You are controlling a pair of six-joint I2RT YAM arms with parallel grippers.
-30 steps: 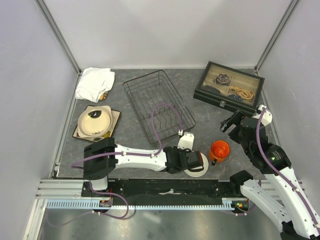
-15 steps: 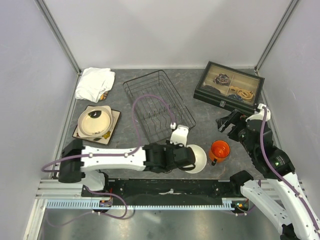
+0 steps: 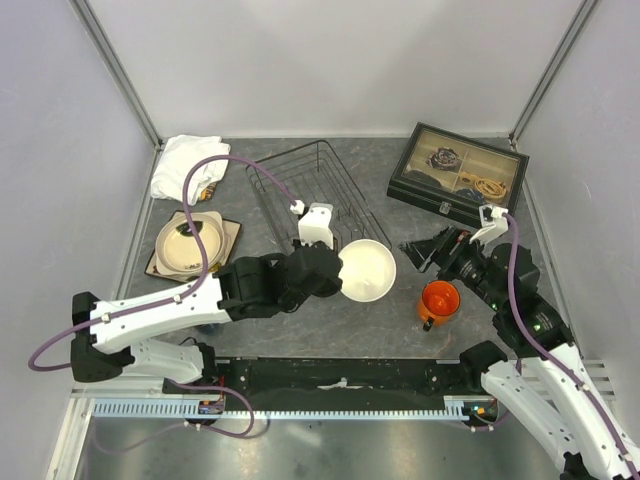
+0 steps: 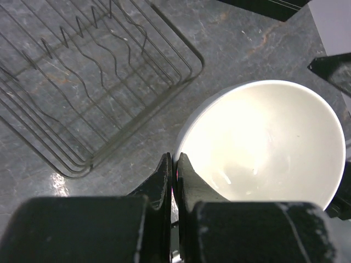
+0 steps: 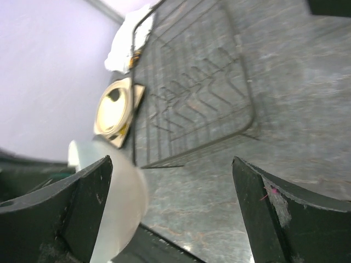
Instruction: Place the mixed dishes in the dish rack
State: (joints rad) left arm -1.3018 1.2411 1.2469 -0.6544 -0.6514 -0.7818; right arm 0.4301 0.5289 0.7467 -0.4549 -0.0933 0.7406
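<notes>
Bowl is hanging by its rim, pinched in your left gripper; it could be slipping before the dish rack.

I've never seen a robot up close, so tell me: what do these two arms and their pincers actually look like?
Both have smooth white shells between chunky black joints: the left arm and the right arm. A purple cable loops loosely along each. The left gripper and right gripper each end in two flat black fingers.
</notes>
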